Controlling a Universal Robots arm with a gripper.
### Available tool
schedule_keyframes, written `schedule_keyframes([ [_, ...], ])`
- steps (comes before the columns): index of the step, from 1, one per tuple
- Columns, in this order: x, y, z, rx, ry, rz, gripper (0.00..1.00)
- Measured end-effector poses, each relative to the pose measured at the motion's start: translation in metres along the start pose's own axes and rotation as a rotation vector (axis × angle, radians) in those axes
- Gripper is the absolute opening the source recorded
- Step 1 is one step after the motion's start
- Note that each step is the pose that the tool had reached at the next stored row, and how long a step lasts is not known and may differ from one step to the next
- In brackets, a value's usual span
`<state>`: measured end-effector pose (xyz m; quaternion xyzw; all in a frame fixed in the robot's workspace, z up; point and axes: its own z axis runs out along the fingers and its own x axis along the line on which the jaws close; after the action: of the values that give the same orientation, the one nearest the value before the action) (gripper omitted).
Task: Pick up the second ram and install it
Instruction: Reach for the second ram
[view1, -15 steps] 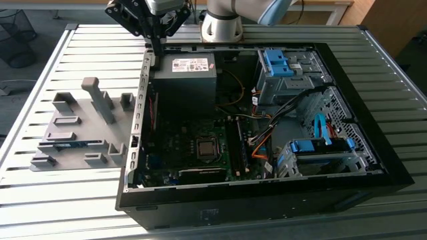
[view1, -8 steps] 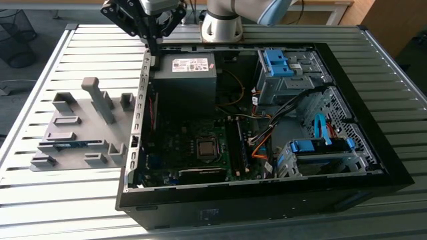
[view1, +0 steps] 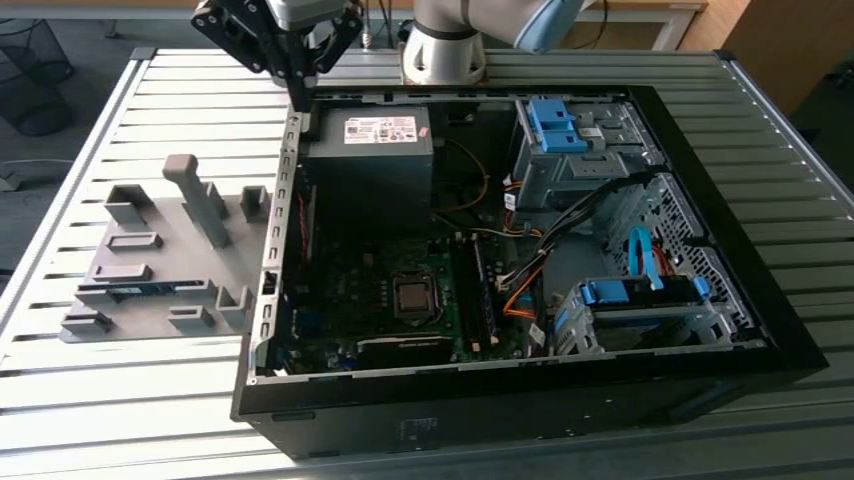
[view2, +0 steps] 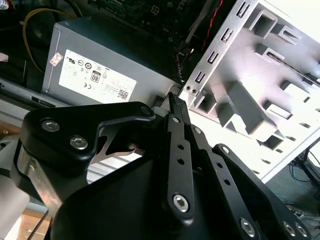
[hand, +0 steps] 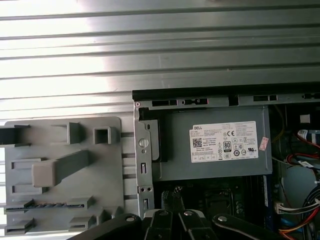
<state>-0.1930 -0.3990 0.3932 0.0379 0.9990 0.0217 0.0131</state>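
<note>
Gripper (view1: 304, 100) (view2: 175, 100): fingers pressed together, tips meeting in a point, nothing between them. It hangs tips-down over the far corner of the open computer case (view1: 747, 250), on the exterior view's left, just above the case's perforated side wall (view1: 276, 230) and beside the grey power supply (view1: 367, 150) (view2: 100, 65) (hand: 215, 145) with its white label. Next outward, on the exterior view's left, a grey fixture tray (view1: 147, 250) (hand: 105, 165) lies flat on the slatted metal table (view1: 107, 400), a narrow gap away from the case wall. The second ram (view1: 134, 291) (hand: 50, 205) sits on edge in a low slot of that tray, toward its near end, well apart from the gripper and untouched. A tall grey post (view1: 200, 200) stands tilted in the tray between gripper and ram. Inside the case: motherboard (view1: 387, 300) with the processor socket (view1: 414, 296), memory slots (view1: 477, 290) just beside it, bright-blue drive-bay clips (view1: 554, 125) further to the exterior view's right.
</note>
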Motion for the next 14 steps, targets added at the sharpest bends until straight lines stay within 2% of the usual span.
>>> schedule_keyframes([
  [14, 0.0116, -0.0009, -0.0003, 0.0, 0.0, 0.0, 0.11],
])
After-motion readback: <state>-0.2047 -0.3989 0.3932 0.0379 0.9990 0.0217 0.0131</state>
